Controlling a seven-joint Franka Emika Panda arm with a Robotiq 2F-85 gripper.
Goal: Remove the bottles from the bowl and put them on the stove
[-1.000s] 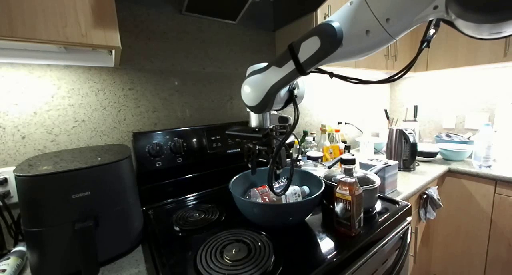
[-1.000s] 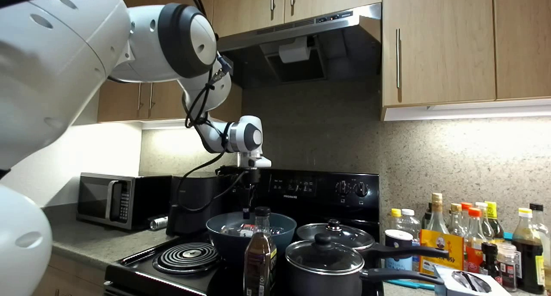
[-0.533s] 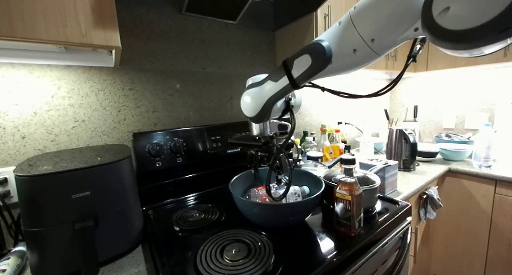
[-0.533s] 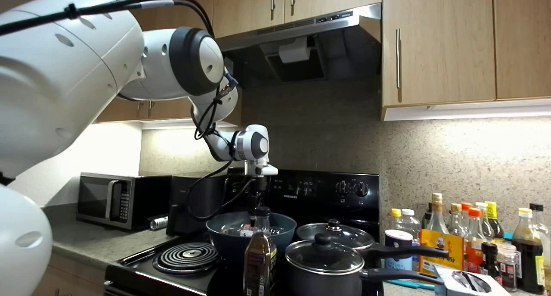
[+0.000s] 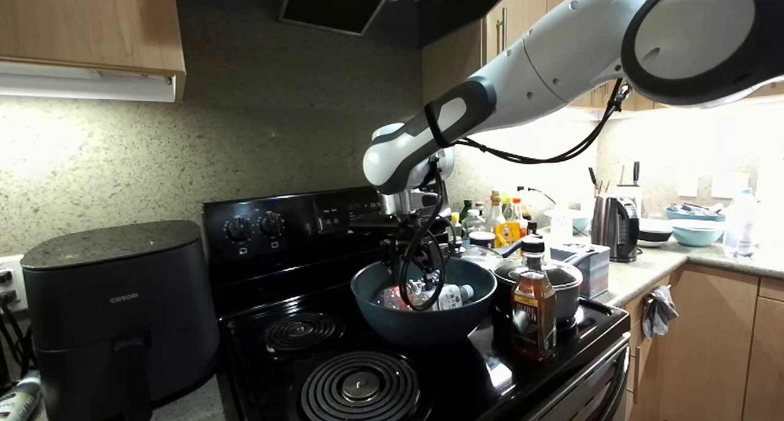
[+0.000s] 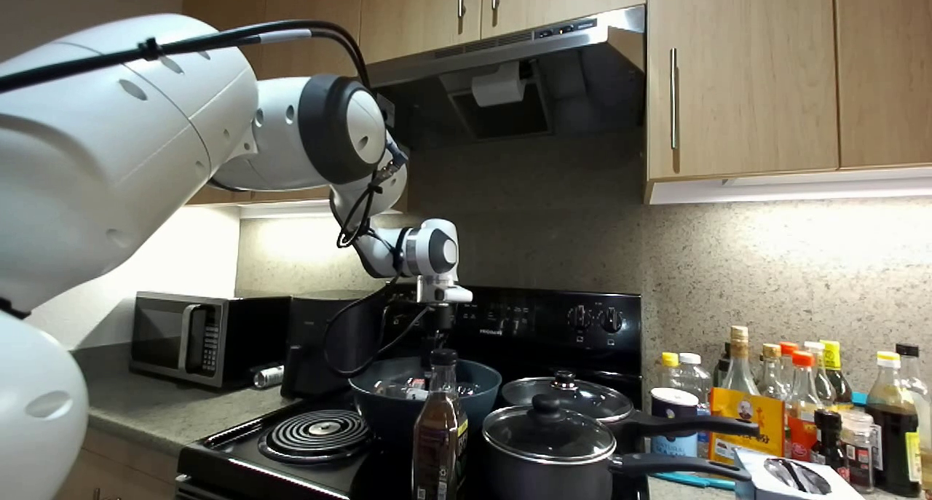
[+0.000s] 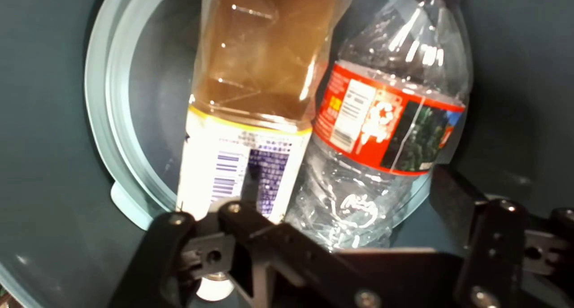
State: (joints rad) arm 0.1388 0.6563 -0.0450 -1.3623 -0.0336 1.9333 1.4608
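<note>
The deep blue bowl (image 5: 422,329) stands on the black stove (image 5: 453,384); its wall (image 7: 49,119) surrounds both bottles in the wrist view. The clear bottle with the red label (image 7: 390,119) lies on its side. The other bottle (image 7: 264,70), tan with a white, yellow-edged label, lies beside it on the left. My gripper (image 7: 352,182) is open, one finger each side of the red-label bottle's lower end; the left finger is over the tan bottle's label. In an exterior view the gripper (image 5: 413,271) reaches down into the bowl. Contact is not clear.
A brown syrup bottle (image 5: 534,317) stands upright near the bowl. Lidded pots (image 6: 546,463) with long handles stand beside it. Coil burners (image 5: 360,384) lie left of the bowl, near a dark air fryer (image 5: 119,311). Condiment bottles (image 6: 801,405) stand on the counter.
My gripper has moved down into the bowl, and the arm has lowered with it. The bowl and bottles show no clear movement.
</note>
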